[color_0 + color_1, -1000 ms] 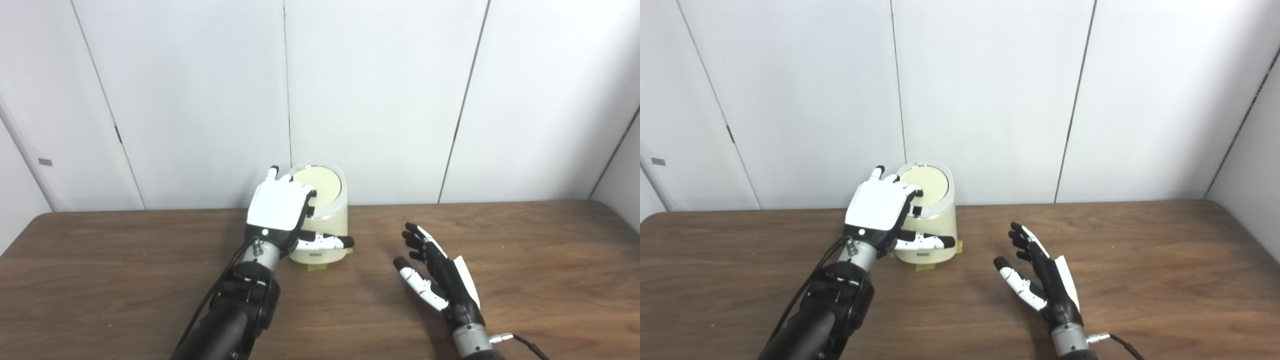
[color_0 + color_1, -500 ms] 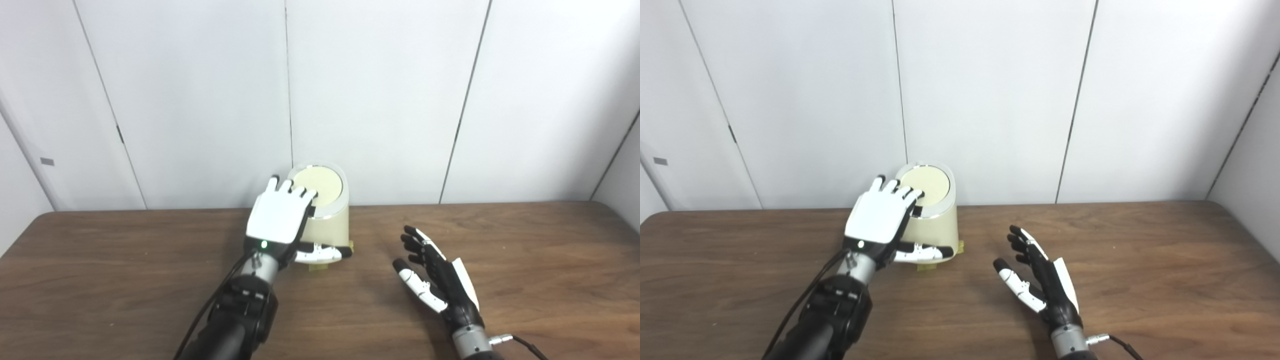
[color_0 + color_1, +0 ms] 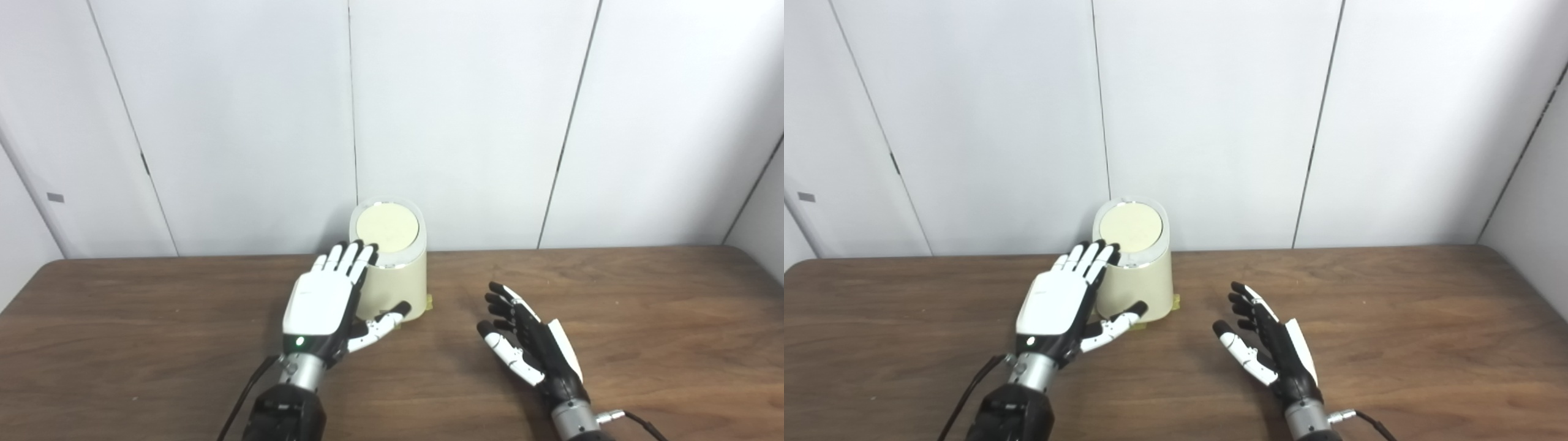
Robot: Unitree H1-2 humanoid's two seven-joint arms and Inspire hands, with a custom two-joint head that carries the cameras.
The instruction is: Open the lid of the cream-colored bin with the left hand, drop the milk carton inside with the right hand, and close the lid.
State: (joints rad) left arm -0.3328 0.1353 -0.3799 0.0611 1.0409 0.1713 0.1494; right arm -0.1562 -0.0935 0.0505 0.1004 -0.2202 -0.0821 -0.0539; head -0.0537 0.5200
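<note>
The left hand [image 3: 318,303] is spread wide and holds nothing, palm down, its fingertips [image 3: 354,254] at the front left of the bin [image 3: 392,282] and its thumb reaching toward the bin's base. The bin stands upright at the back of the table [image 3: 643,318], near the wall [image 3: 465,110], with its round lid [image 3: 388,225] down flat on top. The right hand [image 3: 530,349] is wide too, empty, palm turned inward, low over the table well to the right of the bin. The carton shows in neither view.
</note>
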